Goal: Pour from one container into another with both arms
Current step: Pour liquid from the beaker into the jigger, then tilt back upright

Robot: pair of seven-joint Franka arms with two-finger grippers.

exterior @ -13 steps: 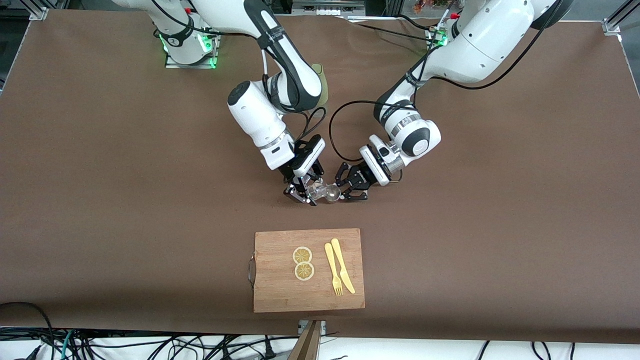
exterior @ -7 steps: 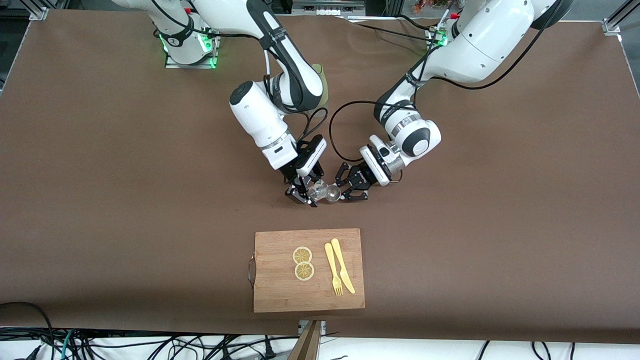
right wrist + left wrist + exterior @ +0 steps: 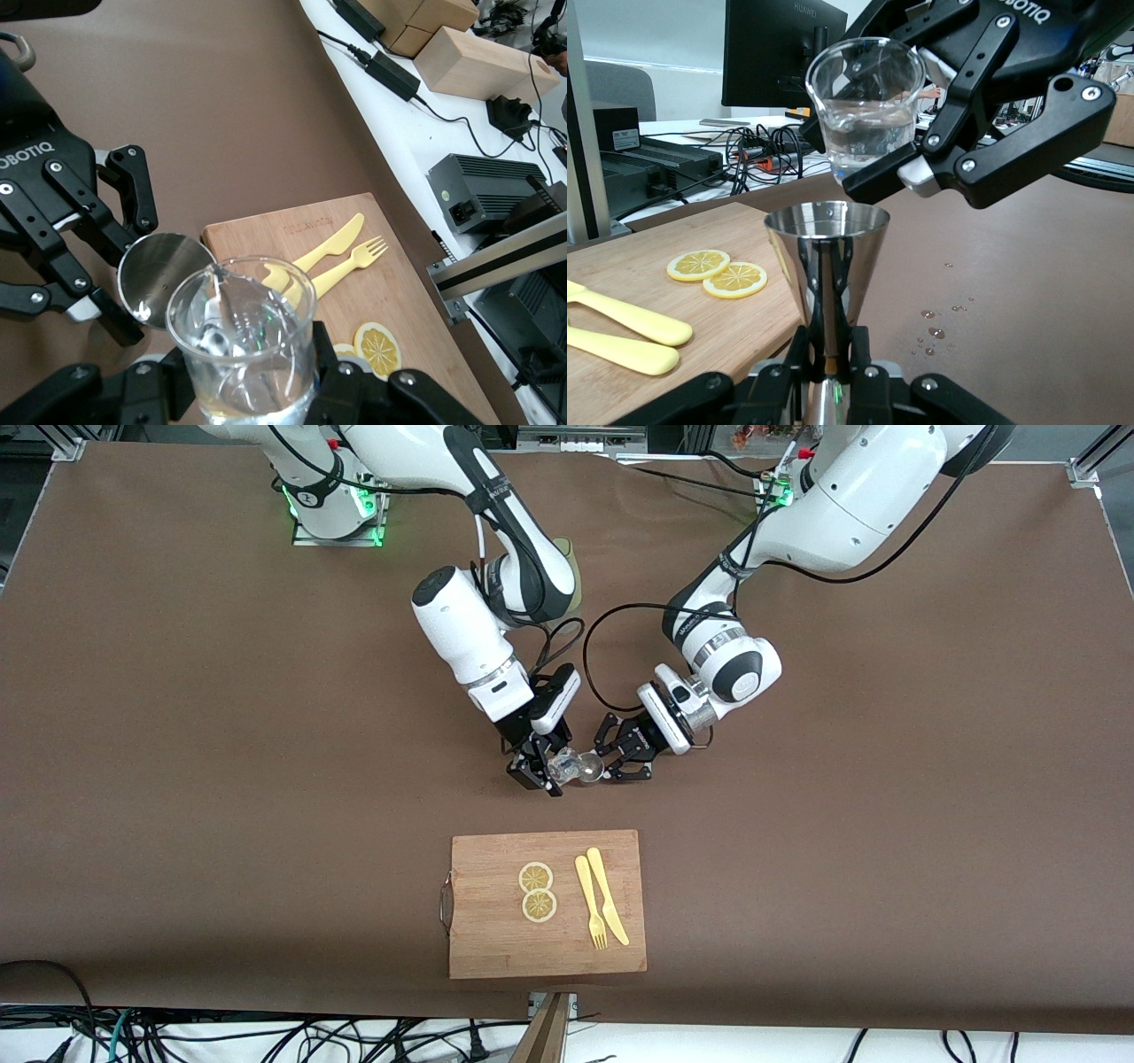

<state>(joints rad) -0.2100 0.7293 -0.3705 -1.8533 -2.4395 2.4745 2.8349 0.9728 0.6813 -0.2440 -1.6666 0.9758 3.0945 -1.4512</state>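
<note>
My right gripper (image 3: 540, 767) is shut on the clear glass cup (image 3: 562, 763) over the middle of the table. In the right wrist view the cup (image 3: 244, 341) sits between the fingers with clear liquid in its base. My left gripper (image 3: 613, 766) is shut on the waist of the silvery jigger (image 3: 590, 769). In the left wrist view the jigger (image 3: 827, 257) stands upright in my left gripper (image 3: 828, 343). The cup (image 3: 864, 106) hangs just above the jigger's mouth, tipped toward it. From the right wrist view the jigger's open mouth (image 3: 166, 279) lies right beside the cup.
A wooden cutting board (image 3: 496, 948) lies nearer to the front camera, bearing two lemon slices (image 3: 537, 891) and a yellow fork and knife (image 3: 601, 908). Water drops (image 3: 935, 329) dot the brown table beside the jigger. An olive-green bottle (image 3: 573, 567) stands partly hidden by the right arm.
The right arm's wrist has shifted slightly toward the left arm's end and turned a little, carrying the cup. The left arm and the jigger have stayed in place.
</note>
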